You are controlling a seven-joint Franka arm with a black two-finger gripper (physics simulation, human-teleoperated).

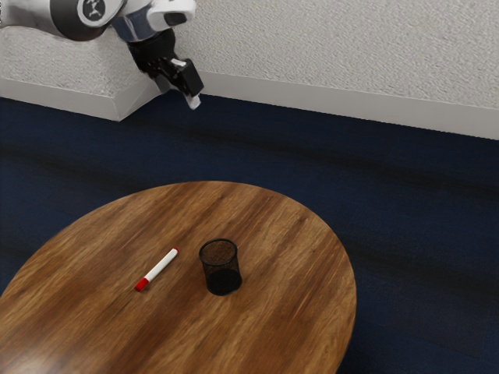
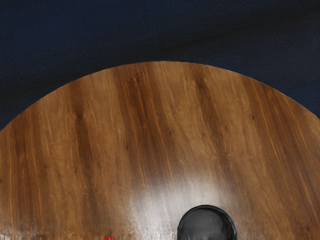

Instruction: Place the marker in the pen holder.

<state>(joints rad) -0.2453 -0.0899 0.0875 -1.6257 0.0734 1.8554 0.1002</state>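
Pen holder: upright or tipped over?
Upright: the pen holder stands on its dark base, its round rim facing up.

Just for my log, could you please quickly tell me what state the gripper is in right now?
Gripper: open, holding nothing; the marker lies on the table.

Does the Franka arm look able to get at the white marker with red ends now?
Probably yes: the marker lies uncovered on the round wooden table, with a gap to the black mesh pen holder.
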